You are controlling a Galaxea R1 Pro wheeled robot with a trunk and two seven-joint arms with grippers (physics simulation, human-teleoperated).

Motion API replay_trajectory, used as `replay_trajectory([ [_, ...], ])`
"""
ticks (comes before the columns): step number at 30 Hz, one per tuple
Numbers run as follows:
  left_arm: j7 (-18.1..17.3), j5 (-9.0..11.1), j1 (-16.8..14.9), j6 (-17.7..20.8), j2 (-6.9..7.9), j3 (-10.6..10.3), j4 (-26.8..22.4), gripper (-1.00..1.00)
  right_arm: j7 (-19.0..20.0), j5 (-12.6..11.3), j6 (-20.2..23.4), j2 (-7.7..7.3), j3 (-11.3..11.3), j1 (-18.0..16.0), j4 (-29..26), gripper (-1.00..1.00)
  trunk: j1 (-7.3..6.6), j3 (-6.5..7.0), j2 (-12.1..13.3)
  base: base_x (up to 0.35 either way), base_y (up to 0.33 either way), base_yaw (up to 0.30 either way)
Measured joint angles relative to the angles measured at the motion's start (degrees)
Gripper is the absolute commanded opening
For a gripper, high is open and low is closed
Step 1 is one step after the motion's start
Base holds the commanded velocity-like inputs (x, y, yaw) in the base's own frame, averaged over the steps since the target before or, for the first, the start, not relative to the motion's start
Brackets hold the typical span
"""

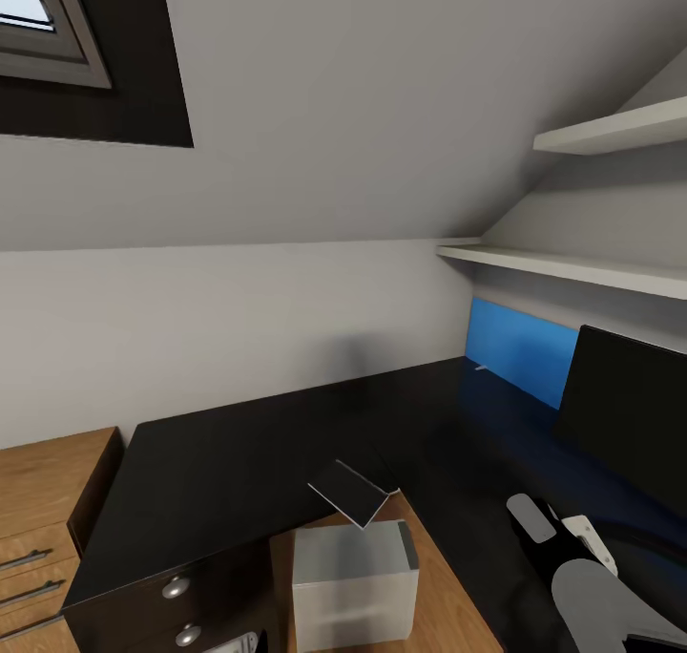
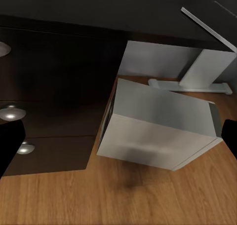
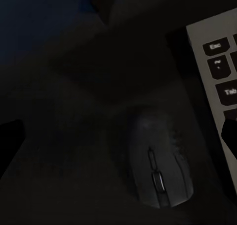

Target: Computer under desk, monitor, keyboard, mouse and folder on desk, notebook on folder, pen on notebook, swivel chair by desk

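Sloped white ceiling and grey walls enclose a black L-shaped table (image 1: 286, 452), with 2 white shelves (image 1: 611, 128) at the upper right and a blue wall panel (image 1: 520, 347) beneath them. In the head view the right arm (image 1: 596, 577) reaches in from the lower right corner over the table's right wing, its grey and white wrist angled toward the far left; its jaws are hidden there. The monitor (image 1: 630, 410) stands at the right edge, cut off by the frame. A notebook (image 1: 351, 491) lies at the table's near inner edge, overhanging the computer (image 1: 353, 581), which stands on the wooden floor (image 1: 448, 596) just beside the drawer unit (image 1: 176, 605). A wooden dresser (image 1: 43, 510) sits at the far left.

The left wrist view shows the computer (image 2: 158, 129) from above, near the drawer knobs (image 2: 12, 112); the left gripper (image 2: 118, 143) has its 2 dark fingertips (image 2: 10, 143) at opposite frame edges, jaws apart and empty.

The right wrist view, very dark, adds the mouse (image 3: 158, 158) lying on the table just beside the keyboard (image 3: 219, 67), whose corner alone is visible. The right gripper (image 3: 121, 138) hovers over the mouse, jaws apart.
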Motion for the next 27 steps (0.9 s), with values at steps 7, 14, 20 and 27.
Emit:
replay_trajectory([
  [7,0.00,0.03,0.00,0.02,0.03,0.03,0.00,1.00,-0.14,0.23,-0.27,0.19,0.49,0.00,-0.56,1.00,0.00,0.00,0.00,0.000,0.000,0.000],
  [14,0.08,0.03,0.00,0.03,0.16,0.15,0.09,1.00,-0.73,3.60,-0.21,3.26,6.17,0.14,-5.52,1.00,0.00,0.00,0.00,0.000,0.000,0.000],
  [20,-0.01,-0.05,0.00,-0.03,0.03,0.06,1.39,1.00,-7.07,13.66,-0.34,7.16,13.64,5.27,-19.97,1.00,0.00,0.00,0.00,0.000,0.000,0.000],
  [27,-0.05,-0.21,0.00,-0.05,0.18,0.26,2.35,1.00,-19.42,23.72,0.99,10.44,24.02,16.76,-39.93,1.00,0.00,0.00,0.00,0.000,0.000,0.000],
])
